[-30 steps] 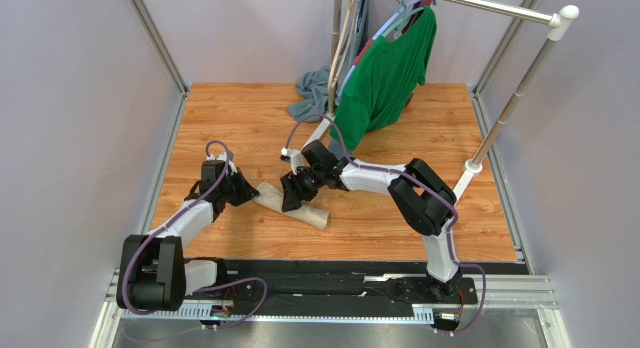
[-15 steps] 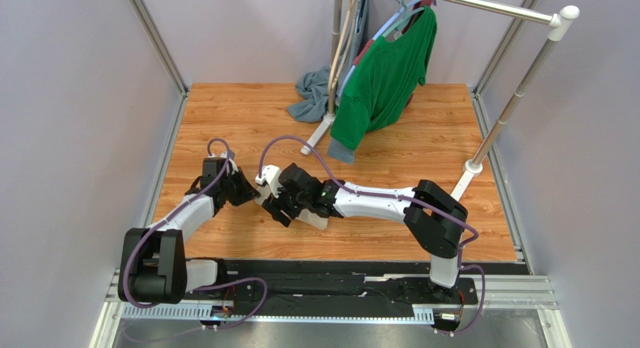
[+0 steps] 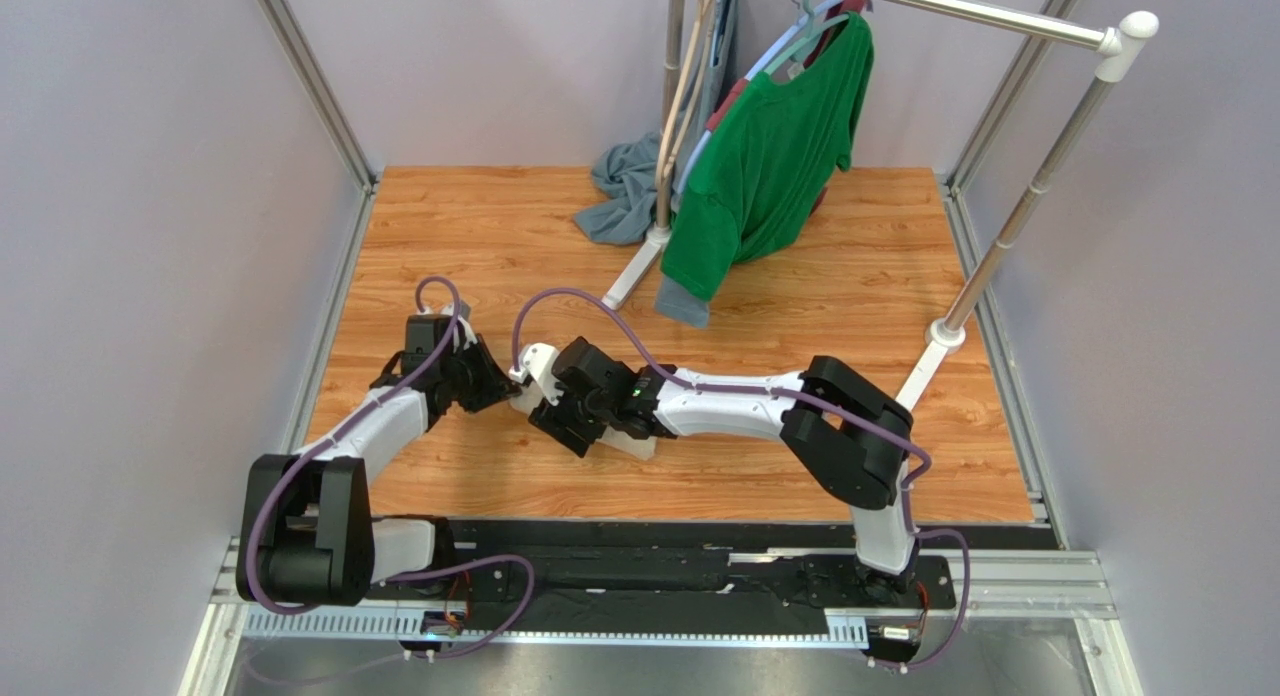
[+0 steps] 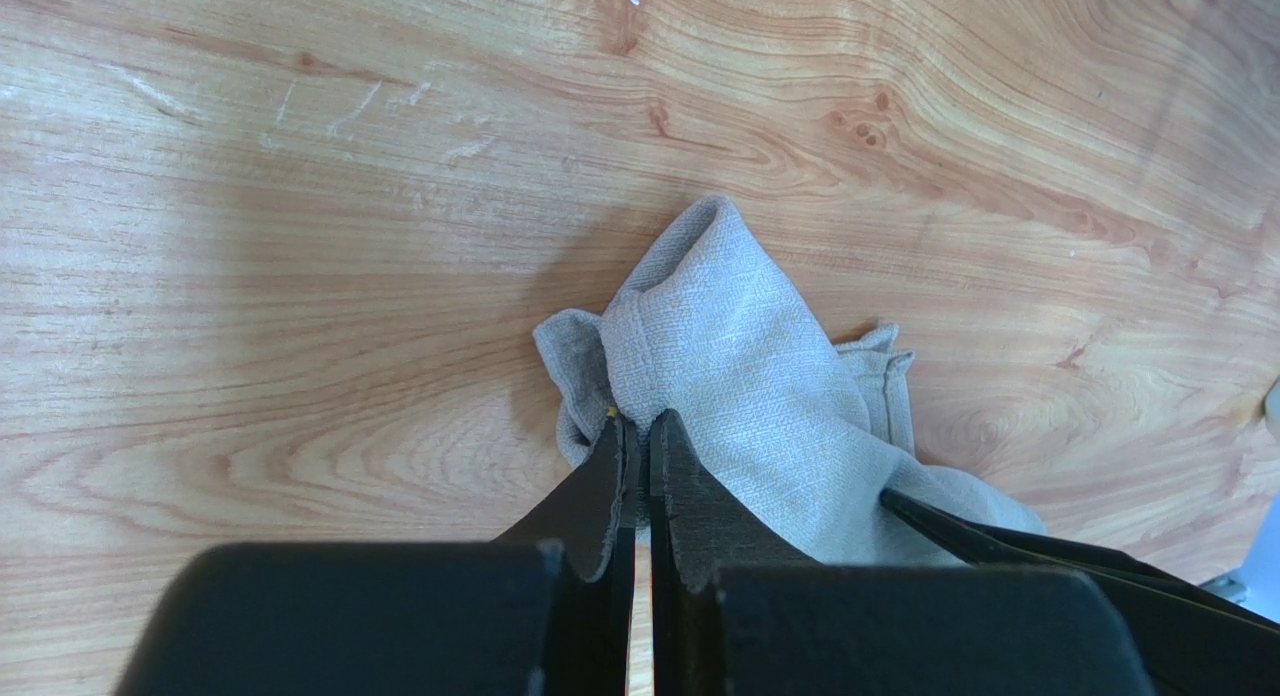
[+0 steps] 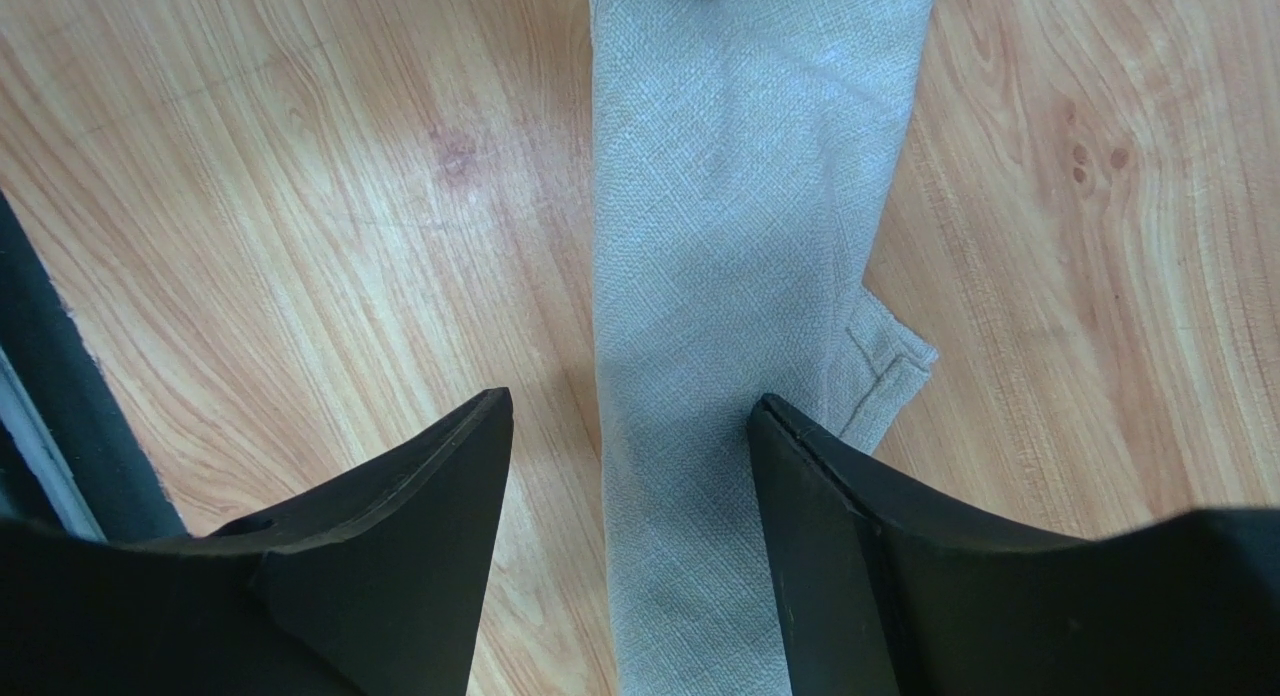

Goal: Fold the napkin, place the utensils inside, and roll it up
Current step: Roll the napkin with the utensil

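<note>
Lying rolled, napkin (image 5: 736,201) runs far-L to near-R; L gripper (image 4: 634,426) pinches its end, R gripper (image 5: 631,408) spread astride it

Lab cell, grey panels (image 3: 150,201), aluminium frame (image 3: 311,81), wooden table (image 3: 496,231)

One camera hangs high behind my two bases and looks down and forward over the whole table (image 3: 451,231), far enough off to take in both my arms. The camera on my left wrist peers along my left gripper (image 4: 637,429), steeply down at the wood, very close. The one on my right wrist does the same past my right gripper (image 5: 631,408). All three views share the napkin (image 5: 721,201), in the near left part of the table. Each wrist view catches only a stretch of it.
</note>
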You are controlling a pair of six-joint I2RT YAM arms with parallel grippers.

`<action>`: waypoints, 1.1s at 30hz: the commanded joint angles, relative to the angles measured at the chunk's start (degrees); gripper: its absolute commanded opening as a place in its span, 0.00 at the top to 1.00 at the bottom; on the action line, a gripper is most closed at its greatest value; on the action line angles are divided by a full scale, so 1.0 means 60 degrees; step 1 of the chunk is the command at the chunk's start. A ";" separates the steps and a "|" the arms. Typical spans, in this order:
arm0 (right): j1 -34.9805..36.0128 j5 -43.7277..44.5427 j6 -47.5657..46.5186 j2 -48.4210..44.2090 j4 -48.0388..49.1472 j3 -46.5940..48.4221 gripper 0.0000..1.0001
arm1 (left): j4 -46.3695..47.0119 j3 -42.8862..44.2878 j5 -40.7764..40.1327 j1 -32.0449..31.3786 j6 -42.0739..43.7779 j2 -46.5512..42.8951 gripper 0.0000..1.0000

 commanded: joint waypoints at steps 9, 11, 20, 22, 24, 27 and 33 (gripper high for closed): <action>-0.0176 0.0594 -0.0234 0.0741 0.0201 0.0360 0.40 | 0.0071 0.0391 0.0336 -0.0026 0.0013 0.0065 1.00; -0.0250 0.0594 -0.0146 0.0857 0.0172 0.0360 0.43 | 0.0129 0.0376 0.0424 -0.0041 0.0013 0.0021 1.00; -0.0997 -0.1938 0.0556 0.1253 -0.0661 0.0623 0.76 | -0.0191 0.0551 0.0220 -0.0026 -0.0031 -0.1118 0.75; -0.1231 -0.2668 0.0834 0.1225 -0.0736 0.0595 0.84 | -0.0615 0.0698 -0.0247 -0.0026 -0.0002 -0.1471 0.57; -0.1436 -0.3371 0.1111 0.1224 -0.0765 0.0580 0.87 | -0.0821 0.0713 -0.0570 -0.0026 0.0027 -0.1999 0.50; -0.1729 -0.4353 0.1596 0.1224 -0.0736 0.0624 0.88 | -0.0852 0.0538 -0.0820 -0.0026 0.0028 -0.2527 0.50; -0.2183 -0.5847 0.2358 0.1648 -0.0546 0.0945 0.89 | -0.0399 -0.0005 -0.0602 -0.0026 -0.0016 -0.2675 0.51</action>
